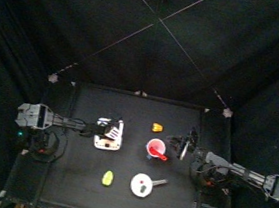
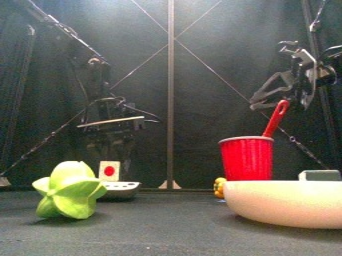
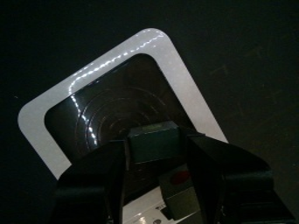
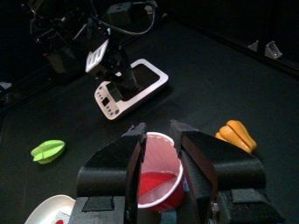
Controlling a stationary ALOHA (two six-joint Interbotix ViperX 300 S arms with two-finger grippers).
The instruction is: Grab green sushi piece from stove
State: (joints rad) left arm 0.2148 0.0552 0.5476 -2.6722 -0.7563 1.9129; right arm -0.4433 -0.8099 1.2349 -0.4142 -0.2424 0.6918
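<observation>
The green star fruit [image 1: 107, 178] lies on the table near the front edge, not on the stove. It looms large in the front view [image 2: 70, 192] and shows in the right wrist view [image 4: 49, 151]. The white stove [image 1: 110, 135] sits left of centre. My left gripper [image 1: 102, 125] hangs just above it, jaws around the green sushi piece, with the stove's white rim [image 3: 70, 87] below them. My right gripper [image 4: 158, 131] is open and empty above the red cup [image 4: 158, 175], well clear of the sushi piece.
A red cup [image 1: 158, 150] with a red stick in it stands mid-table. A small orange piece [image 1: 158, 127] lies behind it. A white round disc [image 1: 143, 185] lies at the front, right of the green star fruit. Black curtains close in the table.
</observation>
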